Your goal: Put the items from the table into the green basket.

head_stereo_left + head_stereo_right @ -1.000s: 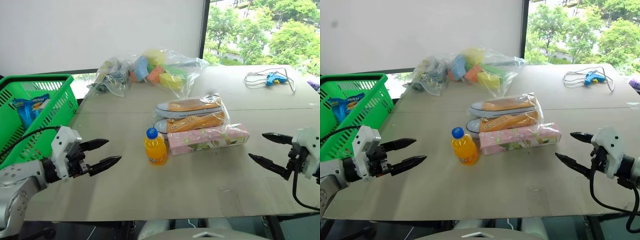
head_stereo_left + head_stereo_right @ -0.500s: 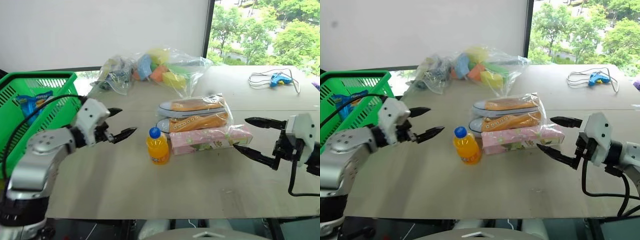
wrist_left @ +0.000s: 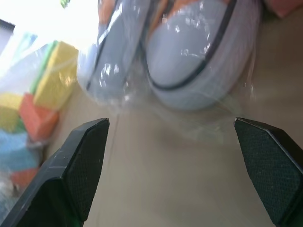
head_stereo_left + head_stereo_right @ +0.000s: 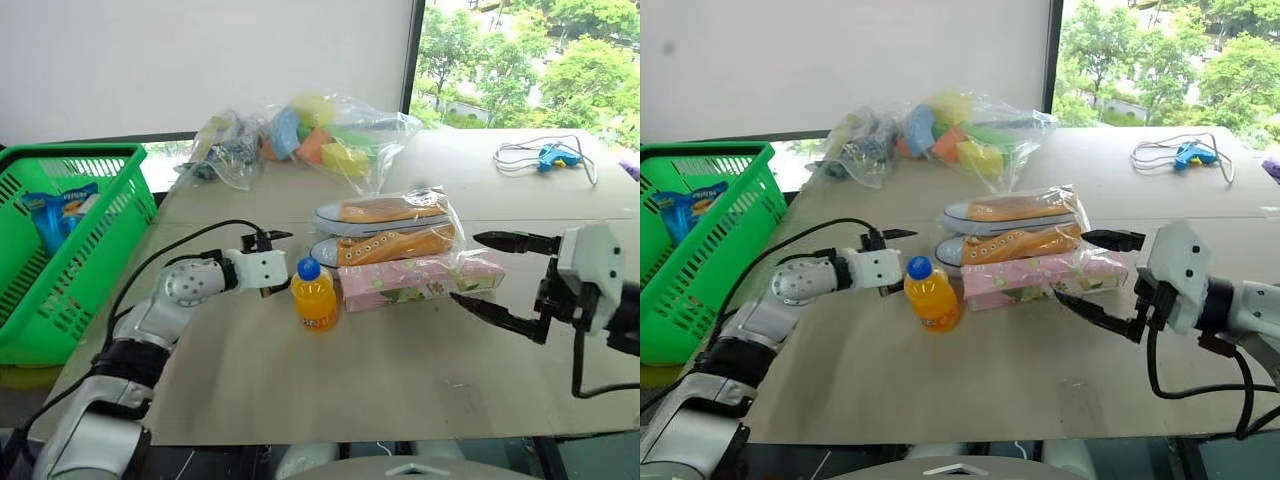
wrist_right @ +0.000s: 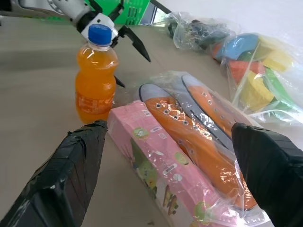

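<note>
Mid-desk (image 4: 300,390), the orange bottle (image 4: 315,298) stands just beside the pink box (image 4: 415,281), with the bagged sneakers (image 4: 390,228) behind. The left pincer (image 4: 272,262), released, sits close by the bottle's cap; the right pincer (image 4: 492,271), released, faces the box's end. Toy bags (image 4: 310,140) crowd the far edge. The green basket (image 4: 60,250) sits off the left edge.

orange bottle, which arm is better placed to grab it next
Left. The left pincer is open right beside the orange bottle, on the green basket side; the right pincer is open beyond the pink box.
</note>
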Available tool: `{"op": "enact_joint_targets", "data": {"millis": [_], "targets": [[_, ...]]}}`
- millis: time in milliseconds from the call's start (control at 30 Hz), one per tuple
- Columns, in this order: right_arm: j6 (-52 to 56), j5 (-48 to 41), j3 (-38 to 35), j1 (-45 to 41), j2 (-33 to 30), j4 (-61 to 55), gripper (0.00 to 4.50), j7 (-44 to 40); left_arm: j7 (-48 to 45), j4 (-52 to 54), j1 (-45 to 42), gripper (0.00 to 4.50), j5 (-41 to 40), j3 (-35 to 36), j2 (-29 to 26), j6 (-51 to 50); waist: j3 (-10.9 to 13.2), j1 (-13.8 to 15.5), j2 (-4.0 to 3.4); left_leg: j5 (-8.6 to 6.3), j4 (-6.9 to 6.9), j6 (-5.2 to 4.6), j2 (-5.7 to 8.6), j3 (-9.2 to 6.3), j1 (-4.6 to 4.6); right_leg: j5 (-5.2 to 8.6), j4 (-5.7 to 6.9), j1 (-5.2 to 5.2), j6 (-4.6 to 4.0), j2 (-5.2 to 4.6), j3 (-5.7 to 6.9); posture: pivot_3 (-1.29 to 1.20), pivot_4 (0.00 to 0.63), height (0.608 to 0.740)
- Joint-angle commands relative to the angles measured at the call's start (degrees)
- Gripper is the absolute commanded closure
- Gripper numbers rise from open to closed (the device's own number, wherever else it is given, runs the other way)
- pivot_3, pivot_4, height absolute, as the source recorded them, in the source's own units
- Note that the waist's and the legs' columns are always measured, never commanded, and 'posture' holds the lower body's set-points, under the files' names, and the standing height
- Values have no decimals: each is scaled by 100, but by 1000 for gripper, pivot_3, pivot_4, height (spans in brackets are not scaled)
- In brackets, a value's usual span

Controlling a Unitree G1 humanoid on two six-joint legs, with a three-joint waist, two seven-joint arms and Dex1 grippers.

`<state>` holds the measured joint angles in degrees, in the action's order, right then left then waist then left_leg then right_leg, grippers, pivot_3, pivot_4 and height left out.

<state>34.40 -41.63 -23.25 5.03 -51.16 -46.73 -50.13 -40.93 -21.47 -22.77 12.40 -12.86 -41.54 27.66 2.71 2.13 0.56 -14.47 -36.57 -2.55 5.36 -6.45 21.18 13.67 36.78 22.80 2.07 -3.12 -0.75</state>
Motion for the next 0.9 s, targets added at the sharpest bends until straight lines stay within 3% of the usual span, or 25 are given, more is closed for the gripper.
{"op": "enact_joint_targets", "data": {"millis": [33, 300, 500, 733, 800, 900], "targets": [[-132, -257, -387, 95, -63, -309, 0, -70, 151, -93, -157, 119, 103, -62, 136, 515, 0, -89, 1, -2, -3, -6, 0, 3, 1, -1, 0, 0, 2, 0, -2, -157, 0, 740], [-38, -490, -515, 273, -145, -424, 0, 89, 461, -290, -237, 119, 726, -305, 380, 504, -3, -349, -3, -5, -38, -8, 0, 5, 3, -16, 4, -10, 29, 2, -5, -164, 0, 740], [-84, -417, -383, 218, -146, -381, 0, 193, 1616, -797, -510, 119, 2078, -766, 584, 321, -21, -386, -20, -6, -64, -8, 1, 5, 3, -28, 5, -25, 55, 4, -4, -169, 0, 740], [-99, -351, -280, 290, -94, -401, 0, 292, 1740, -1060, -577, 3070, 1931, -682, 743, 57, -38, -352, -49, -10, -73, -1, -4, 7, -35, -29, 5, -74, 87, -3, 6, -170, 0, 740], [-86, -376, -208, 339, -37, -426, 0, 337, 1798, -1080, -606, 3407, 1802, -539, 748, -23, -38, -368, -49, -10, -72, 0, -9, 7, -36, -30, 5, -74, 84, -3, 13, -169, 0, 740], [-193, -188, -24, 507, 22, -458, 0, 317, 1903, -960, -627, 3466, 1446, -241, 751, -58, -36, -390, -50, -10, -72, 0, -16, 7, -35, -42, 5, -73, 87, -3, 25, -166, 0, 740]]}}
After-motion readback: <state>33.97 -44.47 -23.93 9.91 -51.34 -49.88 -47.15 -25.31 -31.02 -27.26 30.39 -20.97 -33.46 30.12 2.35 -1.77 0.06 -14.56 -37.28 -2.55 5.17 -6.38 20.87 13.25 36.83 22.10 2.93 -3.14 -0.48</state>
